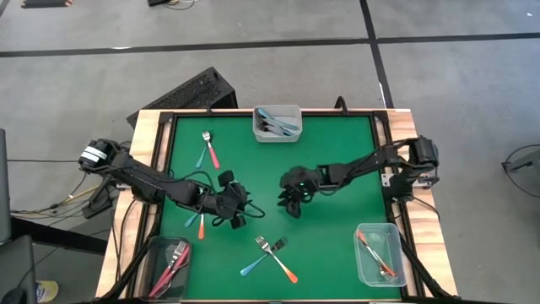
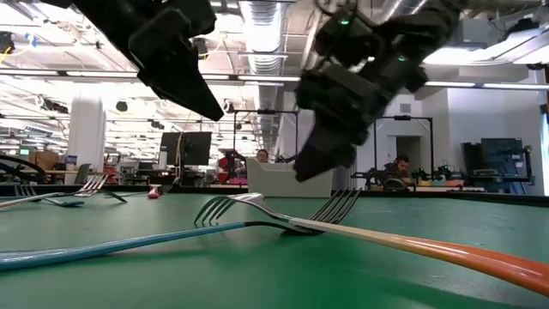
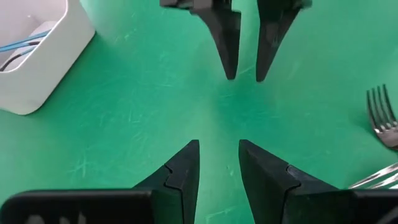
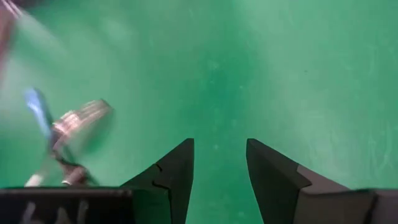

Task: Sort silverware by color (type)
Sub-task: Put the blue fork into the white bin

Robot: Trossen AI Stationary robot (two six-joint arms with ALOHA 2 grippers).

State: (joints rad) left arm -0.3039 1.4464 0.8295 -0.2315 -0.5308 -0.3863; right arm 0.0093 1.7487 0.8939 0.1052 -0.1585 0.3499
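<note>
L gripper [image 1: 239,213] hovers over the green mat [image 1: 337,152] near centre, fingers [image 3: 186,171] spread, holding nothing. R gripper [image 1: 292,201] sits just beside it, tips facing it, fingers [image 4: 177,168] also apart & empty.

Crossed pair, blue-handled fork [image 1: 253,264] + orange-handled fork [image 1: 281,263], lies on the mat near both grippers, toward the front edge. Another blue/orange pair [image 1: 195,222] lies close behind the L gripper under its arm. Blue + pink-red pair [image 1: 207,149] well away at the back.

Blue forks in the white bin [image 1: 278,123] at the back edge; pink-red forks in the clear container [image 1: 171,266] at the L front corner; orange fork in the clear container [image 1: 378,253] at the R front corner.
</note>
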